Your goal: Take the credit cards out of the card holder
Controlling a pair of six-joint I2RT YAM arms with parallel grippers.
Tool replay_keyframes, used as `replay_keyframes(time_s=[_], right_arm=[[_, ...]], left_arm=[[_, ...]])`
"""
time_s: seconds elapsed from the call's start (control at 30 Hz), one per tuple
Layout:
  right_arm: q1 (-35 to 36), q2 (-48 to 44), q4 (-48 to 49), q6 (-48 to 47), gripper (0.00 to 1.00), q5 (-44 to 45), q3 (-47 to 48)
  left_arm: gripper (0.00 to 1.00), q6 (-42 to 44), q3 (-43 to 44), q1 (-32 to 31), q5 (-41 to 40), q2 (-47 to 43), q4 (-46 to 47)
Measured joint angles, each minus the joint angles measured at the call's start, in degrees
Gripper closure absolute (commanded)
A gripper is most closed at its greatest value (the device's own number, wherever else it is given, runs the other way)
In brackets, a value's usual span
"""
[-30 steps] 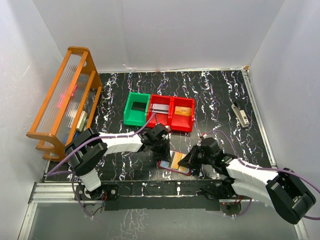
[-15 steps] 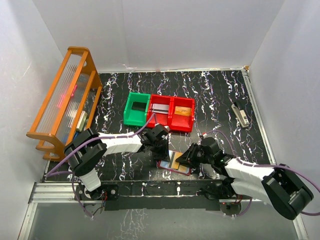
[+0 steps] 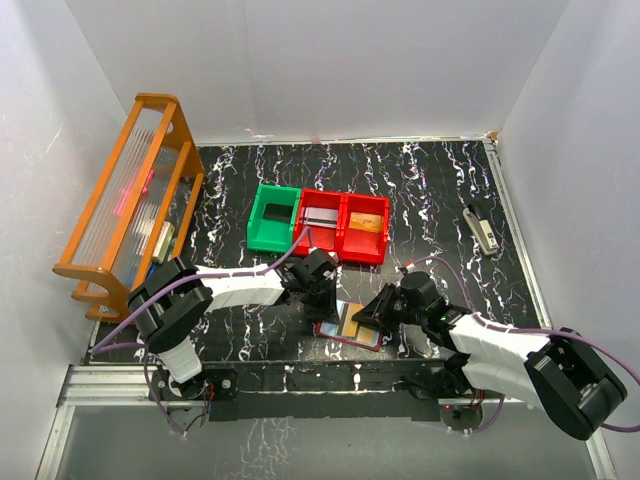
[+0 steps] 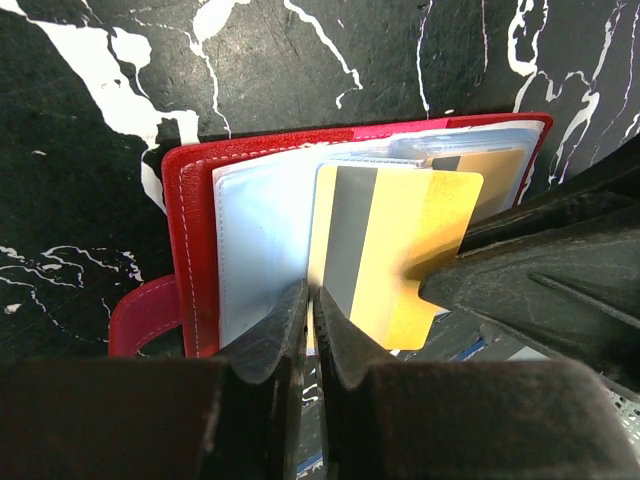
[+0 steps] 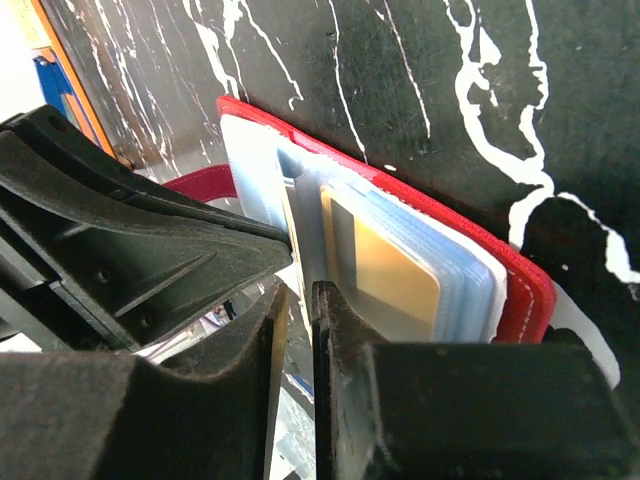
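The left gripper [image 4: 312, 312] is seen nearly closed, its tips set against a gold card [image 4: 395, 250] beside the grey stripe. The card's other side is pinched in the narrowed right gripper [image 5: 298, 300]. Beneath, the card holder [image 4: 190, 230] is laid open on the table [image 4: 90, 110], between the arms.

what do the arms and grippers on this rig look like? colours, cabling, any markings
Both match. The left arm and right arm have white link shells with black joint housings and bases. A purple cable loops loosely along each. The left gripper and right gripper are matte black, each with two flat, tapered fingers showing faint layered ridges. No markings or sleeves visible.
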Motion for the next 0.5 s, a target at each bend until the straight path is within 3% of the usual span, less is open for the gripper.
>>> replay_keyframes(time_s=[0.1,0.37,0.5], right_arm=[[0.0,-2.1,-0.9,0.0,0.91,0.7,-0.3],[0.0,-1.1,-0.5,0.1,0.83,0.2,-1.1],[-0.1,1.2,1.6,0.2,0.99,-0.4,-0.9]], left_arm=[[0.93,0.0,0.0,0.0,-0.2,0.0,-0.1],[0.93,0.0,0.0,0.0,-0.2,0.0,-0.1],[0.94,0.0,0.0,0.0,-0.2,0.0,-0.1]])
